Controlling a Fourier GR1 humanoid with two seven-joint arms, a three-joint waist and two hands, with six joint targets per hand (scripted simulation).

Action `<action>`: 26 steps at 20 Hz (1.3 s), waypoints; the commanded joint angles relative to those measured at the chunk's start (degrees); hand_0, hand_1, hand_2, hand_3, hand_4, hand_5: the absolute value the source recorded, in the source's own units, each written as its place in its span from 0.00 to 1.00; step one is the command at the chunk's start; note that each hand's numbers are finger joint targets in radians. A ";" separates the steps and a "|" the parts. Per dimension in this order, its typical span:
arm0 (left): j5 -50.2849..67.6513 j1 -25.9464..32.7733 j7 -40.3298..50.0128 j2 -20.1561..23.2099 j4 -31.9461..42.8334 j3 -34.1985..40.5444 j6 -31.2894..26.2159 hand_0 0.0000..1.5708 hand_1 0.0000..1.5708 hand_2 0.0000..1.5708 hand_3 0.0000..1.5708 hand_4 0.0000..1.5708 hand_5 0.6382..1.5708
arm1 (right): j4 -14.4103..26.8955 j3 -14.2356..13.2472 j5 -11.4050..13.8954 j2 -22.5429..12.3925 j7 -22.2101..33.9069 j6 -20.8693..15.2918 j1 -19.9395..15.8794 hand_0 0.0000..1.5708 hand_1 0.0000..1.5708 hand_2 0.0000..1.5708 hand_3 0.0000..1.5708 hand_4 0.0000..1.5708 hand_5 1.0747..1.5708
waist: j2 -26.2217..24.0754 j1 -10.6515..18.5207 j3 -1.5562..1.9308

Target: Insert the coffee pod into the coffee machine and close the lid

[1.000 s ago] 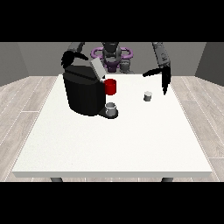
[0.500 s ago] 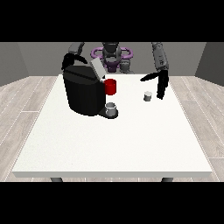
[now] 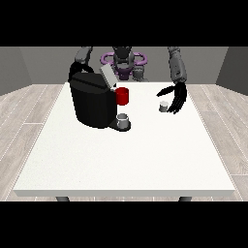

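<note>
Since half a second ago, the hand at the view's right [image 3: 175, 97] is sitting lower and closer to the coffee pod [image 3: 163, 106], right of centre in the frame; its dark fingers are hanging spread and slightly bent around the pod's right side, not yet closing on it, and I cannot tell whether any fingertip is touching it. Pod is standing upright on the white surface [image 3: 126, 160], well apart from the coffee machine [image 3: 93, 100], which is sitting at upper left of centre with its lid [image 3: 107, 75] tilting up and open. A red part [image 3: 122, 96] is showing on the machine's front, a small grey cup [image 3: 124, 119] resting on the base below it. Hand at the view's left [image 3: 76, 68] is staying behind the machine's top, mostly hidden; its fingers cannot be made out. Risks as I judge them: the pod is small and light-looking, so a closing finger may be nudging it sideways or tipping it before the thumb is opposing. A skewed pinch would be leaving the pod tilted for insertion. Carrying it across, the arm could be clipping the raised lid or the red part.
</note>
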 commanded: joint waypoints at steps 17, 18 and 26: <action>-13.09 -4.88 -4.93 -2.35 7.21 -3.77 15.18 0.59 0.59 0.66 0.53 0.23 1.00 | 4.38 -0.32 0.50 0.42 -2.80 -1.61 -1.49 0.00 0.00 0.00 0.00 0.31 1.00 | 0.81 0.18 0.02; -12.89 -5.35 -7.93 -1.11 8.76 -2.49 16.62 0.62 0.62 0.69 0.55 0.21 1.00 | 2.19 -0.85 -0.67 -0.45 -1.25 -0.57 -2.63 0.00 0.00 0.00 0.00 0.33 1.00 | 3.17 -0.98 0.00; -15.83 -7.24 -8.06 1.29 10.01 -3.81 12.92 0.78 0.78 0.86 0.83 0.30 1.00 | 4.25 -2.01 -2.41 -0.13 -2.98 -0.01 -1.18 0.00 0.00 0.00 0.00 0.33 1.00 | 0.69 -0.57 0.02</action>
